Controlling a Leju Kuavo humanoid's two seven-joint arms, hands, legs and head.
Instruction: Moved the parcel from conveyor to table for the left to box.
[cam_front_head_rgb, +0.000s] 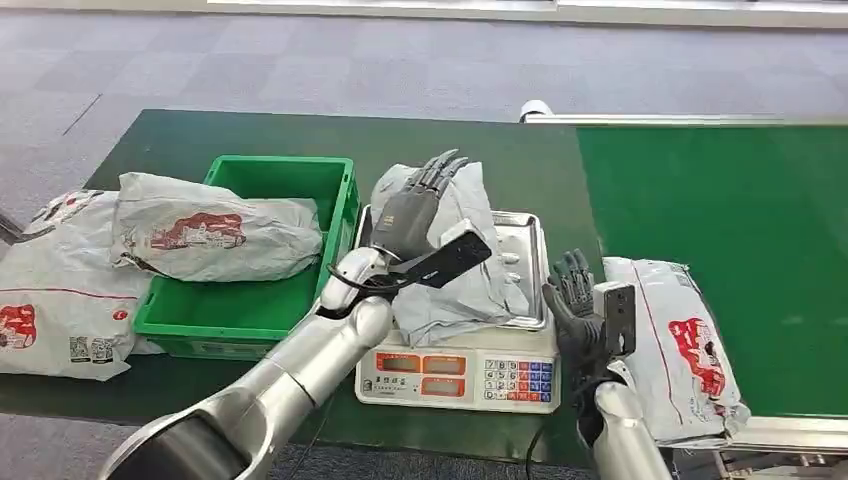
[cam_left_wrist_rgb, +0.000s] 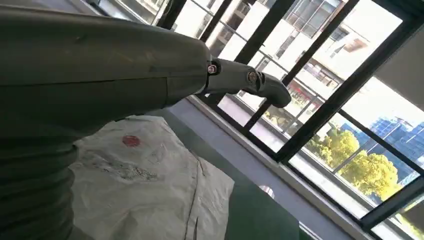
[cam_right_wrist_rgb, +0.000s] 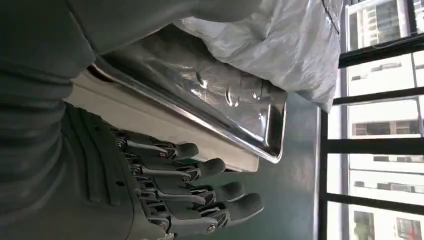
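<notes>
Grey carpet tiles run behind a green table (cam_front_head_rgb: 200, 135) that carries a green crate (cam_front_head_rgb: 250, 310), a scale (cam_front_head_rgb: 460, 375) with a steel pan, and, on the right, the green conveyor (cam_front_head_rgb: 720, 230). One grey parcel (cam_front_head_rgb: 450, 290) lies crumpled on the scale pan, overhanging its near edge; the left hand (cam_front_head_rgb: 410, 215) hovers over it, fingers spread and straight, holding nothing. The right hand (cam_front_head_rgb: 575, 300) stands upright between the scale and the conveyor, fingers apart and empty, with a second parcel (cam_front_head_rgb: 690, 350) on the belt's near corner just beside it. Another parcel (cam_front_head_rgb: 215, 235) drapes across the crate's left rim, and a fourth (cam_front_head_rgb: 50, 300) lies on the table outside it. The risks, as I judge them: the slick, loose bag on the pan could slide out of a shallow grasp, or snag on the pan's raised lip and drag the scale with it. The parcel already across the crate narrows the opening, so a drop may land on the rim and spill out. The right hand is near enough to the pan to knock it, and the belt parcel hangs near the edge, where a nudge could tip it off.
</notes>
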